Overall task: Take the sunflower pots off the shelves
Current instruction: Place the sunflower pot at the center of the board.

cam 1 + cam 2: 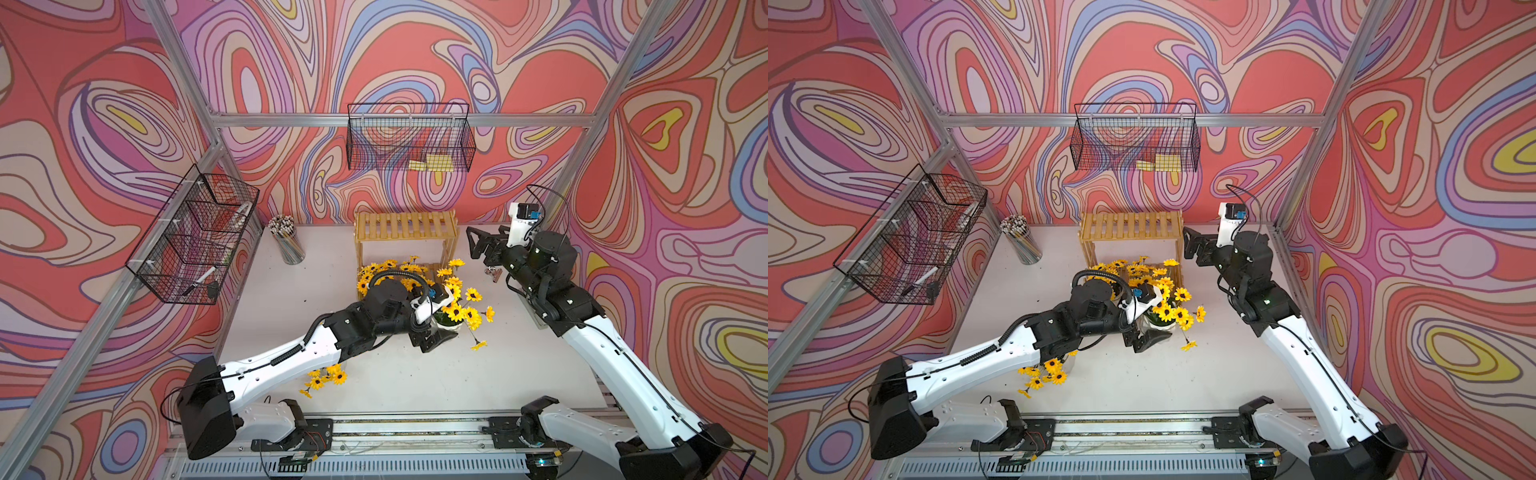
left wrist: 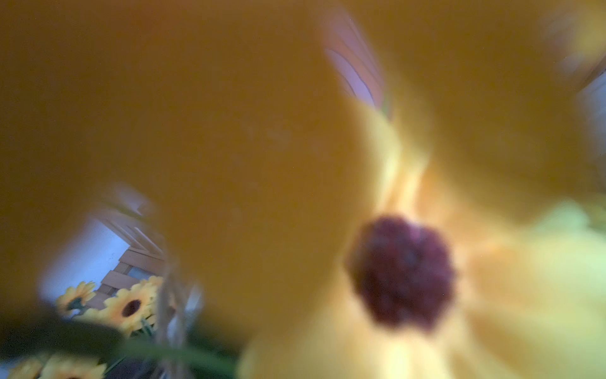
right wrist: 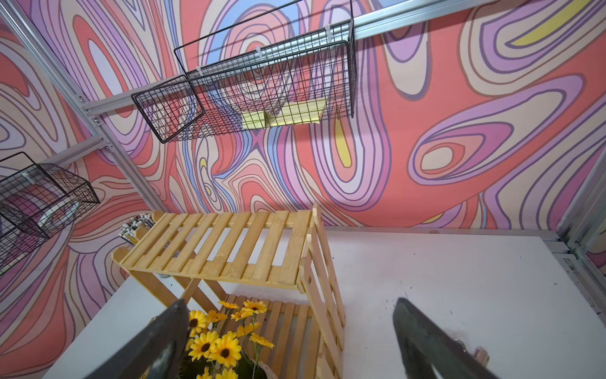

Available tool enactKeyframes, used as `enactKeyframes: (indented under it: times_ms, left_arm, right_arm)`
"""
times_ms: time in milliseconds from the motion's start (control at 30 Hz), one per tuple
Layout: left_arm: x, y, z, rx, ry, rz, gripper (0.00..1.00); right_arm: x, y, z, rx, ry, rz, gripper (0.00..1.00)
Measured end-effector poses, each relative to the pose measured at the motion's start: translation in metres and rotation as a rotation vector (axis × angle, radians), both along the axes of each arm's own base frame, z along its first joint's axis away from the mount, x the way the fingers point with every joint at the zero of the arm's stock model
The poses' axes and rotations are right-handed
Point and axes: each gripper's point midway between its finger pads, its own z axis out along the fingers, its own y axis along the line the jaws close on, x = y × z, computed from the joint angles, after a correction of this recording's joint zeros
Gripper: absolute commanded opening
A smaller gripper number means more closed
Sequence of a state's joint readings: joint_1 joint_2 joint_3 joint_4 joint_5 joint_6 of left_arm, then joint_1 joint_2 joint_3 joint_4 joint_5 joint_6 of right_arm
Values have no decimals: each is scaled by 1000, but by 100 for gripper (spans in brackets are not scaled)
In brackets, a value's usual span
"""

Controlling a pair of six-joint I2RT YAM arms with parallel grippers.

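The surface carries the shelves, whose top tier is bare. Beside that tier the right gripper hangs with jaws wide and empty, likely readied for the shelved sunflower pot below them. The left gripper is at the front sunflower pot, off the shelves. Petals hide its jaws, so I cannot tell their grip.

Finding: robotics laboratory test cell. Aluminium framing carries printed swirl-pattern wall panels behind the wooden shelves; white tabletop beneath them; two robot arm bases sit on a metal rail in front of the shelves.
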State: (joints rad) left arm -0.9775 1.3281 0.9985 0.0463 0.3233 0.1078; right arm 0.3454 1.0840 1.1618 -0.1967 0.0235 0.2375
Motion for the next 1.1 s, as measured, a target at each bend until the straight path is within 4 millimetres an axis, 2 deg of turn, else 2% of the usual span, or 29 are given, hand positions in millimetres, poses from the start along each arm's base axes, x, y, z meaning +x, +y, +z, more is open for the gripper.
enactKeyframes:
  times_ms: [233, 433, 767, 1100]
  left_arm:
    - [9, -24, -43, 44, 15, 12, 0]
    - [14, -42, -60, 30, 10, 18, 0]
    - [1, -75, -112, 49, 64, -23, 0]
    - [1, -93, -137, 27, 79, -32, 0]
  right_arm:
    - [-3, 8, 15, 18, -35, 49, 98]
    - [-2, 14, 14, 21, -31, 81, 98]
    - [0, 19, 9, 23, -17, 102, 98]
    - [0, 20, 9, 27, -16, 110, 98]
